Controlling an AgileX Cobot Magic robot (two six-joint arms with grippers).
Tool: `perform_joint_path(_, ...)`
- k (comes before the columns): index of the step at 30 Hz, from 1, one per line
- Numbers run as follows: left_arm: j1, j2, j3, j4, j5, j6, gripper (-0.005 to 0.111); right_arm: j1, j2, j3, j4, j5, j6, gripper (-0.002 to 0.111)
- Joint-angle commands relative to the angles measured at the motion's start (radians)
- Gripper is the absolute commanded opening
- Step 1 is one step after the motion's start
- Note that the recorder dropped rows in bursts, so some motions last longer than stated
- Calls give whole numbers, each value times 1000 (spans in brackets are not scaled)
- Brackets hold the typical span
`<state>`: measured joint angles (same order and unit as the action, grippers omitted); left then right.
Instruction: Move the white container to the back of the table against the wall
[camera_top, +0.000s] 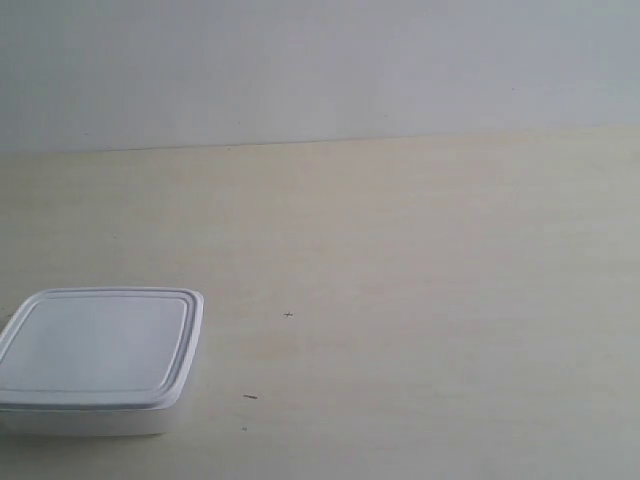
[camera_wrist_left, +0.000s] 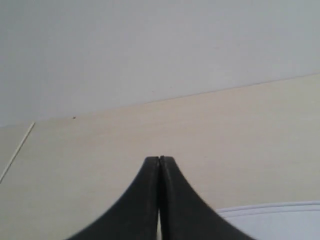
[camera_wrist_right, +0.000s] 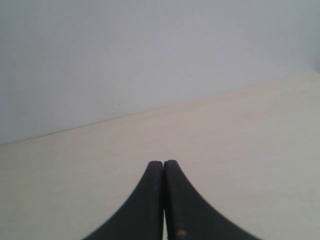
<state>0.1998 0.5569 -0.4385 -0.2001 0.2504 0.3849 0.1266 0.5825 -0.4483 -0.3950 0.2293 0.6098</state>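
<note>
A: Which step?
B: The start, I'd say; nothing is gripped. The white container sits lid-on at the exterior view's left, on the near part of the table, well apart from the wall.
A: Fingers?
B: The left gripper is pressed together and empty. The container's rim shows near it, but there's no contact. The right gripper is pressed together too, with only bare table ahead.
A: Next?
B: Probably the left arm. It needs to spread its jaws over the box, or nudge it straight back to the wall.
</note>
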Motion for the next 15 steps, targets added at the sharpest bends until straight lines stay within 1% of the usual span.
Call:
perform_joint_path(1,-85,1,-9,-143,-7,-6,0,-1,31,5,-4,-211,-6,0)
perform_joint_path(2,-108,1,-9,-216,0,-6,0,1,49,5,-2,-238,27,0)
perform_joint_path(4,-136,1,-9,-287,3,-6,0,1,78,5,4,-235,109,0)
perform_joint_path(5,-143,1,-9,-294,3,-6,0,1,92,5,4,-221,138,0)
perform_joint_path(6,-165,1,-9,-314,3,-6,0,1,118,5,4,-181,182,0)
perform_joint_path(8,-184,1,-9,-333,5,-6,0,1,143,5,4,-131,201,0)
perform_joint_path(12,-217,3,-9,-473,3,-8,0,4,171,5,61,-95,202,0)
perform_joint_path(15,-246,3,-7,-505,14,-8,0,60,176,5,65,-97,202,0)
